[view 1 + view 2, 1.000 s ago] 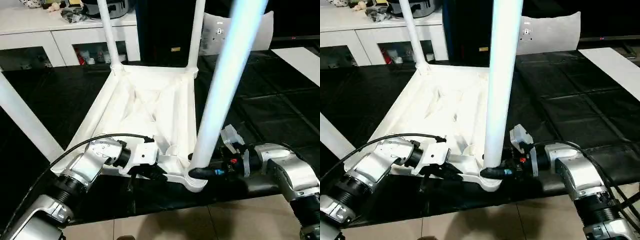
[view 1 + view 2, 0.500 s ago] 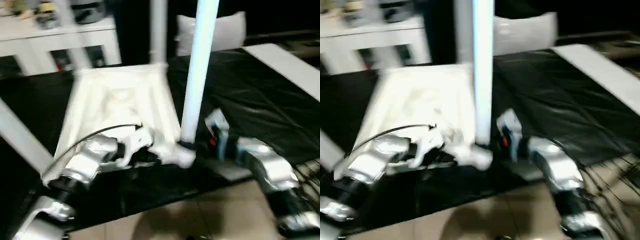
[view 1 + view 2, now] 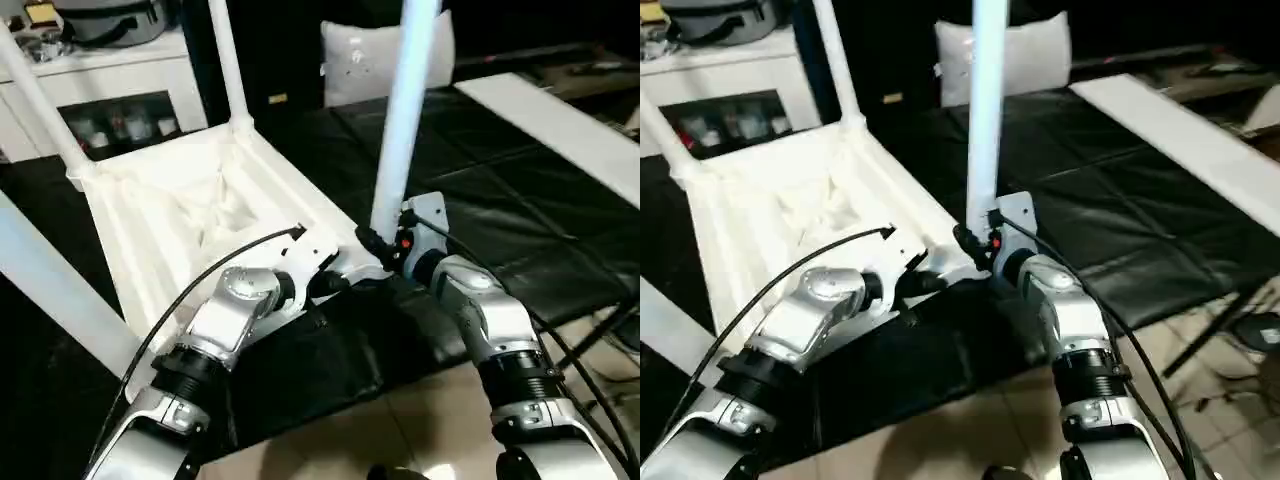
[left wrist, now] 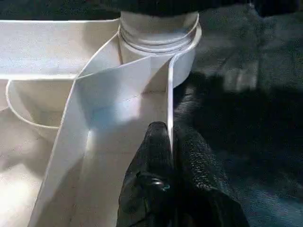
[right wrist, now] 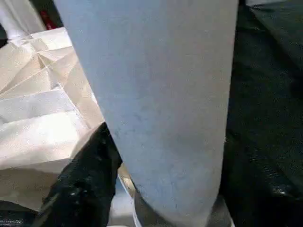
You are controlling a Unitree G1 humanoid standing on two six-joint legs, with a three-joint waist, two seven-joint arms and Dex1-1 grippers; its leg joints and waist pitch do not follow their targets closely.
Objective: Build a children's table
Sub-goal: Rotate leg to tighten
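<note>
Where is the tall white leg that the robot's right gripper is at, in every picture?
Left eye view: the leg rises right of middle, out the top edge.
Right eye view: the same leg stands near the middle.
Left wrist view: just its base in the corner socket, at the top.
Right wrist view: the leg is huge and close.
Shared landmark: the white table top.

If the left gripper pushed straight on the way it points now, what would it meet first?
Probably the round corner socket with the near leg seated in it. The left gripper is shut on the tabletop's thin rim wall, which runs straight to that socket.
</note>
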